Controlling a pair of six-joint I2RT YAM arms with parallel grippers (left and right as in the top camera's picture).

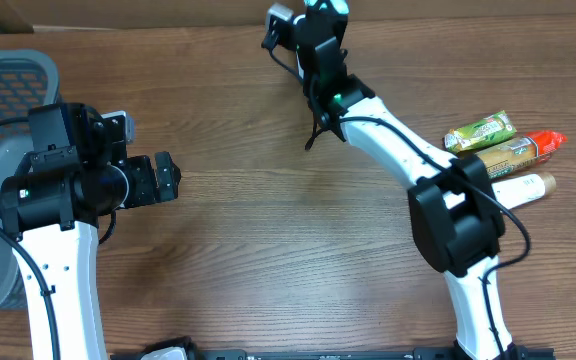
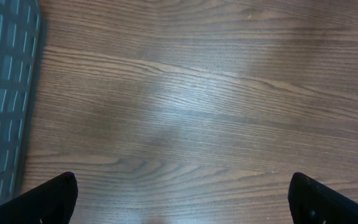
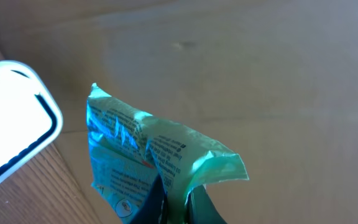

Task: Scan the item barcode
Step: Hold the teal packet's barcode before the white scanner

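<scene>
Right gripper: clamped on the packet's lower edge; you see only its fingertips, the rest is cut off.
Packet: held aloft beside the white device; it is too crumpled for you to find a barcode.
Left gripper: jaws wide apart, empty, near the basket.
Snack packs: partly behind the right arm.

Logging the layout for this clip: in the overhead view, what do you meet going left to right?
grey basket → left gripper, open → right gripper, shut on green packet → packaged snacks
</scene>
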